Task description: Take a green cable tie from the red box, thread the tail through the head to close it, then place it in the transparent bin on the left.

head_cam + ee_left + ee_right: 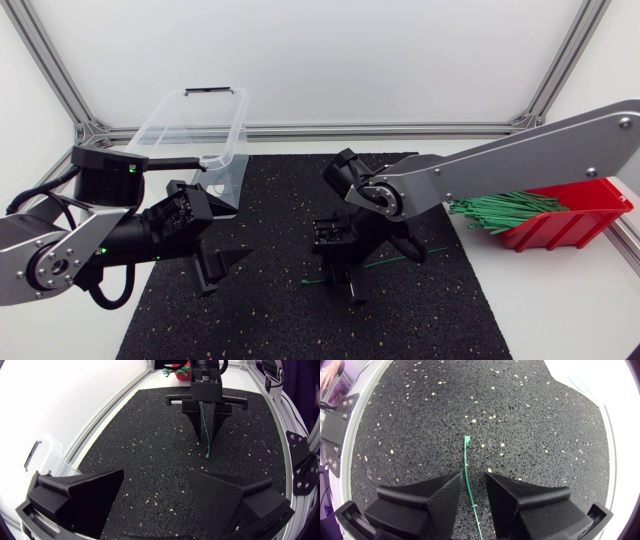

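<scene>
A green cable tie [467, 460] lies flat on the black mat [530, 425], its head ahead of my right gripper [473, 477] and its tail running back between the fingers. That gripper is open, with a gap on each side of the tie. In the head view it [342, 275] points down at the mat's middle, and the tie [395, 261] trails off to its right. My left gripper [222, 268] stands wide open and empty at the mat's left, facing the right gripper [205, 430]. The red box [575, 225] of green ties is at the right, the transparent bin [200, 130] at the back left.
Several green ties [505, 210] stick out of the red box toward the mat. The bin's wall [47, 462] is close beside my left gripper [155, 495]. An aluminium frame [330, 130] runs along the table's back edge.
</scene>
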`<move>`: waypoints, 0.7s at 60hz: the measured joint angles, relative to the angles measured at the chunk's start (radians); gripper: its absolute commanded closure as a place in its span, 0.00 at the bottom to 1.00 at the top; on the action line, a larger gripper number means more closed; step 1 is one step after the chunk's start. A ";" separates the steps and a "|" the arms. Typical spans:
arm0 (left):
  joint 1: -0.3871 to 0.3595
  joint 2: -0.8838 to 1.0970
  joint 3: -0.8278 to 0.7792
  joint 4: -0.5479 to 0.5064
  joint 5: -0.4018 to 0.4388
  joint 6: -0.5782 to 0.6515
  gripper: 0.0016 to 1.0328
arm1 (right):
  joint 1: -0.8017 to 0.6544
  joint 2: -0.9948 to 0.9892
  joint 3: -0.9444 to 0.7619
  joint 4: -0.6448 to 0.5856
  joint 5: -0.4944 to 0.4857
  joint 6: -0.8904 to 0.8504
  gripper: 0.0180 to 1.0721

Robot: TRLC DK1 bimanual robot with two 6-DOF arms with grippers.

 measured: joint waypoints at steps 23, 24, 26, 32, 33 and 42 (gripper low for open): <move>0.000 0.000 0.000 0.000 0.000 0.000 0.14 | 0.018 -0.005 -0.019 0.011 0.011 0.000 0.87; 0.000 0.000 0.000 0.000 0.000 0.000 0.14 | 0.019 -0.005 -0.021 0.011 0.011 0.000 0.88; 0.000 0.000 0.000 0.000 0.000 0.000 0.14 | 0.021 -0.006 -0.023 0.013 0.012 0.000 0.88; 0.000 0.000 0.000 0.000 0.000 0.000 0.14 | 0.030 -0.010 -0.026 0.018 0.022 0.000 0.95; 0.000 0.000 0.000 0.000 0.000 0.000 0.14 | 0.031 -0.011 -0.027 0.018 0.023 0.000 0.95; 0.000 0.000 0.000 0.000 0.000 0.000 0.14 | 0.031 -0.017 -0.030 0.018 0.023 0.000 0.95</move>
